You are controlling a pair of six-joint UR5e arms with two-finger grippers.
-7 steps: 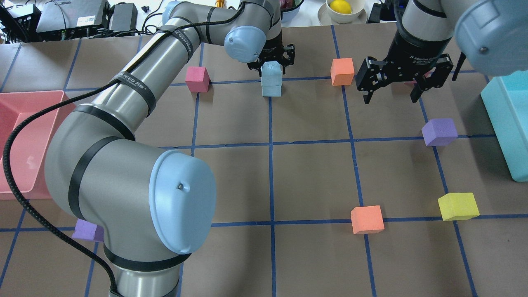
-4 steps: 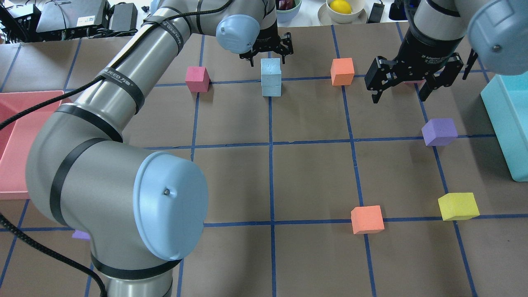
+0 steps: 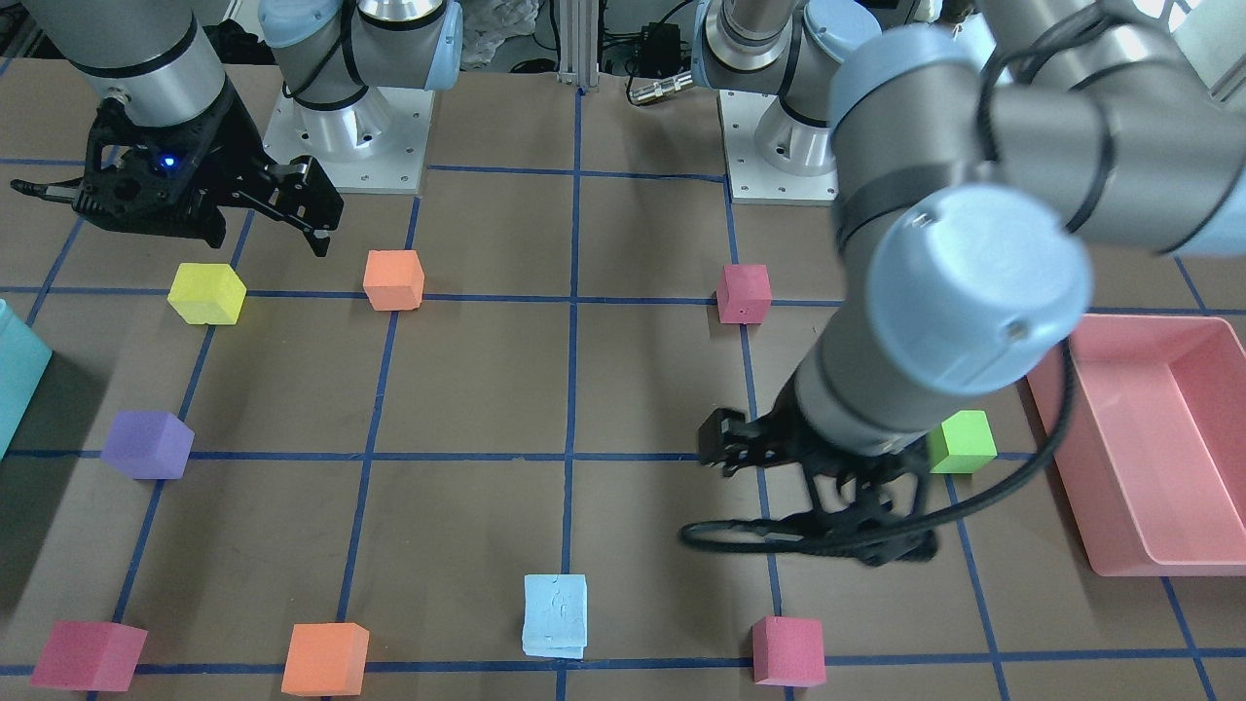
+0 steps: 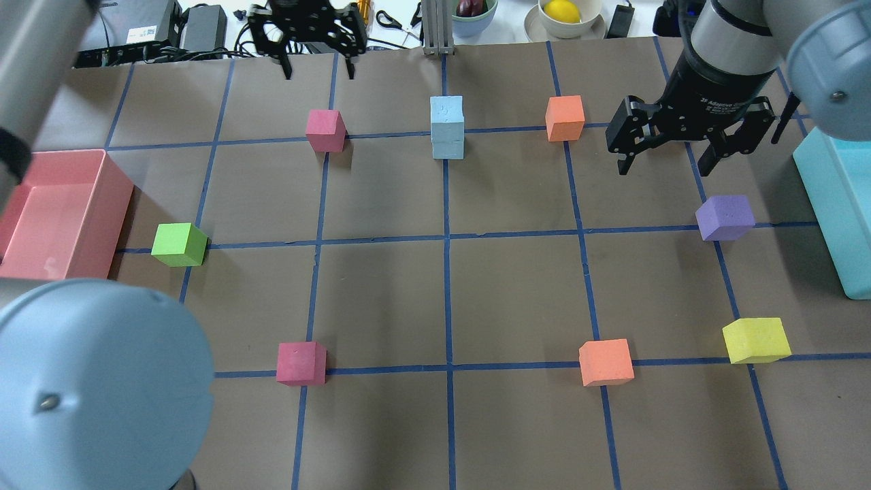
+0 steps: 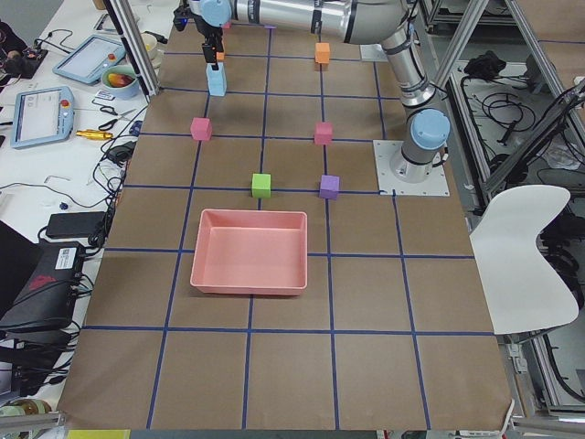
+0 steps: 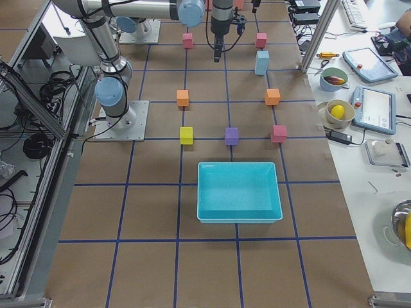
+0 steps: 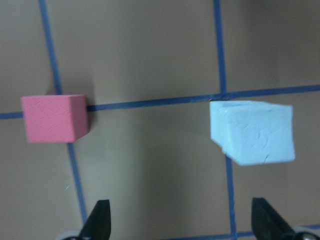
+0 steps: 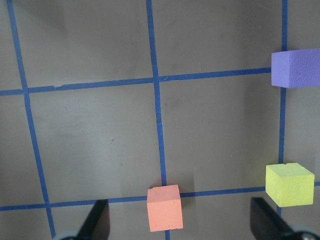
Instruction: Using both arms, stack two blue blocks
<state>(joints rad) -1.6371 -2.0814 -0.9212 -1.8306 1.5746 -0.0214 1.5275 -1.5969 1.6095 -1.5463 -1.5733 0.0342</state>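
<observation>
The left arm sits nearest the robot, its pale blue joint cap filling the lower left corner of the overhead view. Just beyond it, a pink cube, an orange cube and a yellow cube rest along one taped line of the bench, well apart from one another.

One line further out, a green cube lies near the pink bin at the left edge. A purple cube lies near the teal bin at the right edge.

Past the purple cube, the right end effector hangs above the bench, its fingers spread wide and empty. Its wrist camera looks down on the orange cube between the two fingertips.

The blue blocks stand one on top of the other at a crossing of tape lines in the far half of the bench. They are between a second pink cube and a second orange cube. The upper block sits almost flush on the lower, and neither end effector touches the stack.

Farthest out, the left end effector hovers over the bench's far edge, beyond the stack and to its left. Its fingers are spread and empty. Its wrist camera shows the stack and the second pink cube lying ahead of the parted fingertips.
</observation>
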